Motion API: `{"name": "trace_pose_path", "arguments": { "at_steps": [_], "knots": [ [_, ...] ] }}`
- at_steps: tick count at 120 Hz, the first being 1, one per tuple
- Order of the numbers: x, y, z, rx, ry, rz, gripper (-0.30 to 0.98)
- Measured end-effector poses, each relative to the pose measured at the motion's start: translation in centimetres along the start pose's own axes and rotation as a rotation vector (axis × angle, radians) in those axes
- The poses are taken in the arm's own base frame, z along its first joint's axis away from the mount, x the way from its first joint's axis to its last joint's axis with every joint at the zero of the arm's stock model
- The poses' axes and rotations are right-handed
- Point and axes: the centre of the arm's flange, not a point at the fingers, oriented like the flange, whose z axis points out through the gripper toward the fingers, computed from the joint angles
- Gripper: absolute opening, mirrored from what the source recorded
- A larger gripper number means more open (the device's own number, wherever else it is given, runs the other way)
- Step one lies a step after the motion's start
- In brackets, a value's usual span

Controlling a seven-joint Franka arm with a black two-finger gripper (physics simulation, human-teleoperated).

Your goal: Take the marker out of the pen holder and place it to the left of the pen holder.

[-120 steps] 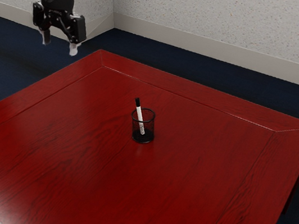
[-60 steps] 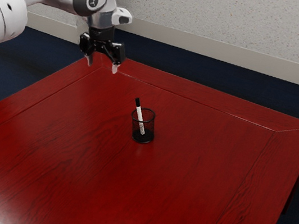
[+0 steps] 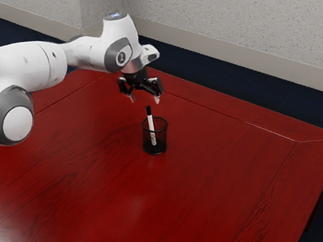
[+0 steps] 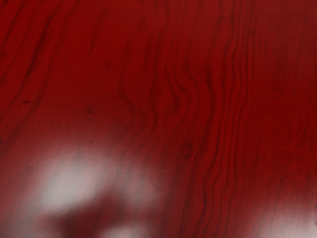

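I have the hand (image 3: 145, 99) above the tabletop (image 3: 213, 184), its fingers (image 3: 157, 100) spread apart and nothing between them. The marker (image 3: 151, 130) is in the black mesh pen holder (image 3: 162, 139), which stands upright; the black upper end (image 3: 149, 110) of the marker sticks out over the rim. Taking the exterior view as a clock face, the marker lies towards five o'clock from the hand, near but apart from it. Its long axis leans, upper end to eleven and lower end to five. The wrist view gives me wood grain and pale glare on the tabletop, so I'd steer by the exterior view for now; how far the hand is out of line in depth I cannot tell from there.

I judge this as the approach, with the grasp and the placing both ahead of me. The next move calls for bringing the hand over that black end, squaring it to the lean, then lowering so that one finger passes on each side of the marker. If I come in off that line, I could knock the marker deeper into its slant, or catch the rim and tip the pen holder
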Motion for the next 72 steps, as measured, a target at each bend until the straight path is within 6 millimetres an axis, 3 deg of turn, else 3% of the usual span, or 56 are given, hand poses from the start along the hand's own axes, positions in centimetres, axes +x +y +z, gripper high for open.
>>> {"name": "trace_pose_path", "arguments": {
  "at_steps": [10,26,35,72],
  "knots": [
    [0.3,0.5,0.2,-0.012,0.046,0.015,0.69],
    [-0.2,0.4,-3.8,-0.017,0.006,0.015,0.69],
    [-1.3,1.6,-4.7,-0.031,-0.084,0.029,0.69],
    [-4.3,2.2,-2.4,-0.043,-0.333,0.047,0.69]
  ]
}}
